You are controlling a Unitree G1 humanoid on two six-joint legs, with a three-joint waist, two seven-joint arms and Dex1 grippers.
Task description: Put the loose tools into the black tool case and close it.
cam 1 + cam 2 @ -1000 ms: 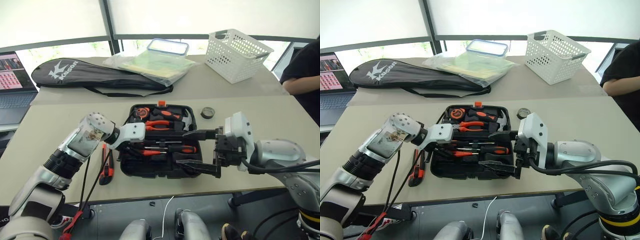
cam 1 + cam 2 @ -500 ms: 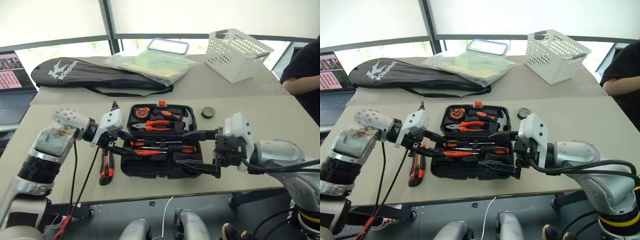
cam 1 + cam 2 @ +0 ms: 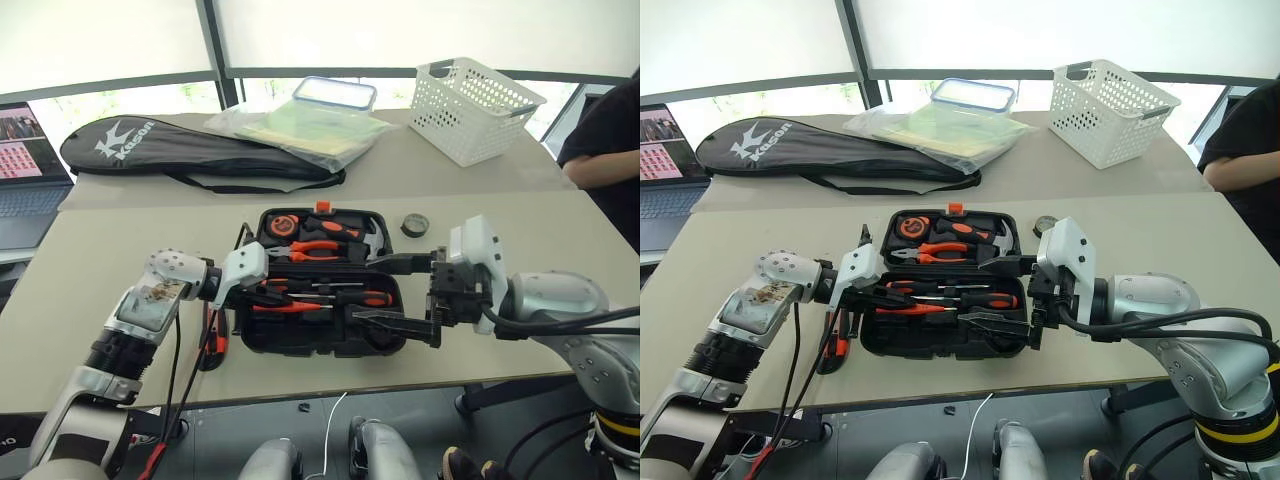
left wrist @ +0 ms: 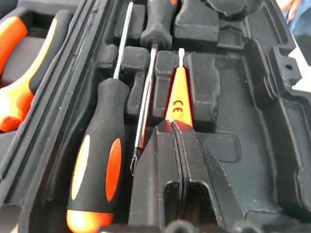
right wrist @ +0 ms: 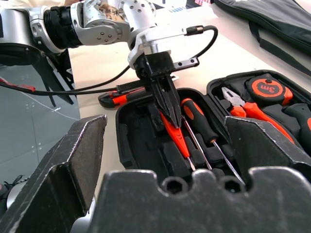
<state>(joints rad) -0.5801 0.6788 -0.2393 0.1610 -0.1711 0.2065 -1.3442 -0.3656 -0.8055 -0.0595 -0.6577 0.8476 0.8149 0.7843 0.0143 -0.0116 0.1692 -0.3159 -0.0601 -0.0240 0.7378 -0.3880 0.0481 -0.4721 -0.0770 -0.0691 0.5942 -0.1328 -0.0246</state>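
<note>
Orange tester screwdriver [image 4: 179,97] sits in the black tool case [image 3: 330,340] slot; my left end effector [image 4: 171,127] is pinched shut over its handle, seating it. Right end effector [image 3: 400,292] gapes, empty.

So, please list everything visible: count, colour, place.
tool case: 1, black, open, table centre
screwdrivers: 2, orange-black, inside case
tester screwdriver: 1, orange, inside case
pliers, hammer, tape measure: 1 each, inside case
utility knife: 1, orange-black, table, left of case
tape roll: 1, black, table, right of case
racket bag: 1, black, behind case, left
basket: 1, white, far right
plastic bag: 1, clear, beside basket
laptop: 1, far left
person: 1, right edge
left pincer: shut, at tester
right pincer: open, over case
</note>
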